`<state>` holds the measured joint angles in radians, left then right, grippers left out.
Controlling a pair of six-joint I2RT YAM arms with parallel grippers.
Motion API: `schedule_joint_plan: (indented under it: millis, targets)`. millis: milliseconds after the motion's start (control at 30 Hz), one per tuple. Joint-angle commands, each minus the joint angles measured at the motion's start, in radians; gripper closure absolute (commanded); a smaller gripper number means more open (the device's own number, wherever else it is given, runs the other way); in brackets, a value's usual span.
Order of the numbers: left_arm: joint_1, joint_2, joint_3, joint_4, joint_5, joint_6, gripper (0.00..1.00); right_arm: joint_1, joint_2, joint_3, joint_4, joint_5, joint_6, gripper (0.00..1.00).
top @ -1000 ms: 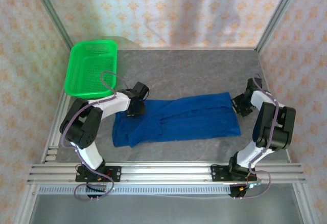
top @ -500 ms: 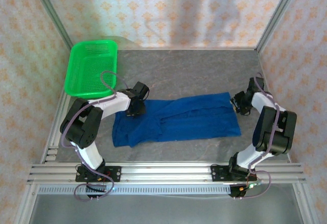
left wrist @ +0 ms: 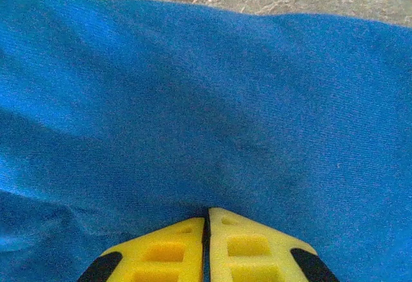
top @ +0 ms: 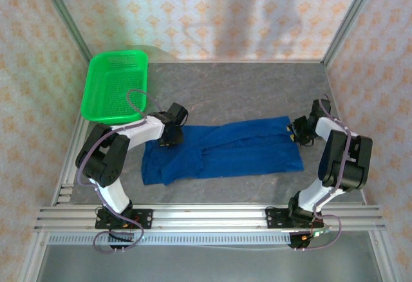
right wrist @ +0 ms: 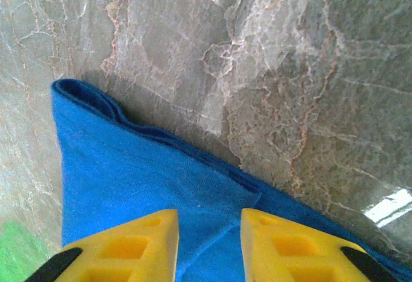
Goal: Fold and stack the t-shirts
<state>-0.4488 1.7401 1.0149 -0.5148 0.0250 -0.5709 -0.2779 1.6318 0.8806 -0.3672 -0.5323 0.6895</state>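
Fabric is lying nearest the arms: the blue t-shirt (top: 225,150), folded into a long band, is stretching left to right across the middle of the grey worktop (top: 257,89). It is lying just as it was a second ago. On the band's left part, the left gripper (top: 171,138) is pressing into the cloth with its yellow fingers (left wrist: 161,250) clenched together, unchanged from the earlier frame. I cannot tell whether a fold is pinched between them. At the band's far right corner the right gripper (top: 296,131) is now standing released. Its fingers (right wrist: 129,250) are parted over the shirt's doubled edge, where a second ago they were closed, and it is sitting slightly closer in over that corner. Farthest back, at the left, the green basket (top: 120,53) is resting close to the shirt's left end.
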Motion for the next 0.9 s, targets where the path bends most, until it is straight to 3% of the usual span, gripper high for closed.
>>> schedule_joint_plan:
  millis: [0,267,433,633,867]
  targets:
    - [0.012,0.034,0.002,-0.002,-0.005,0.020,0.90,-0.005,0.024,-0.005,0.025,0.005,0.021,0.67]
    - [0.012,0.030,-0.004,-0.001,-0.008,0.022,0.90,-0.005,0.063,0.008,0.035,0.038,0.020,0.68]
    - [0.012,0.029,-0.009,0.000,-0.011,0.020,0.90,-0.005,0.073,0.021,0.034,0.080,0.025,0.77]
    - [0.012,0.025,-0.023,-0.002,-0.018,0.022,0.90,-0.004,0.074,0.040,0.011,0.119,0.026,0.99]
    - [0.014,0.024,-0.029,-0.008,-0.026,0.026,0.90,-0.005,0.026,0.072,-0.063,0.148,-0.023,1.00]
